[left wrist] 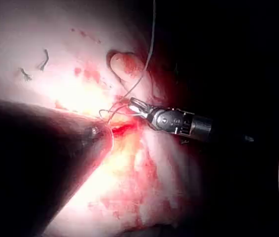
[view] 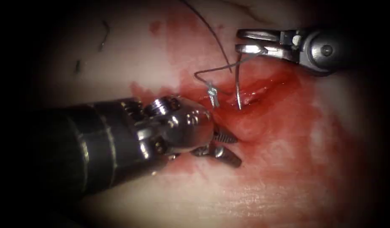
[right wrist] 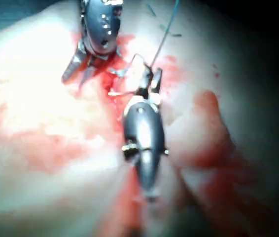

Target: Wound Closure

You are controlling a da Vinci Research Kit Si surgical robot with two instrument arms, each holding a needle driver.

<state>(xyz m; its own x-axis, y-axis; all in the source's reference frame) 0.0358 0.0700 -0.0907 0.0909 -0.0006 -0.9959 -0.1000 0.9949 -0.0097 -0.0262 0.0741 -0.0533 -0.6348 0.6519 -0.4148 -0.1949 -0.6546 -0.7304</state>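
The right tool (view: 245,42) is at the curved needle (view: 237,90) near its thread end, jaws open, with the needle's tip sunk in the cut (view: 250,95) amid red fluid (view: 288,126), while the left tool (view: 222,145) is holding nothing, jaws apart, beside the knot (view: 212,90) and thread (view: 209,29).
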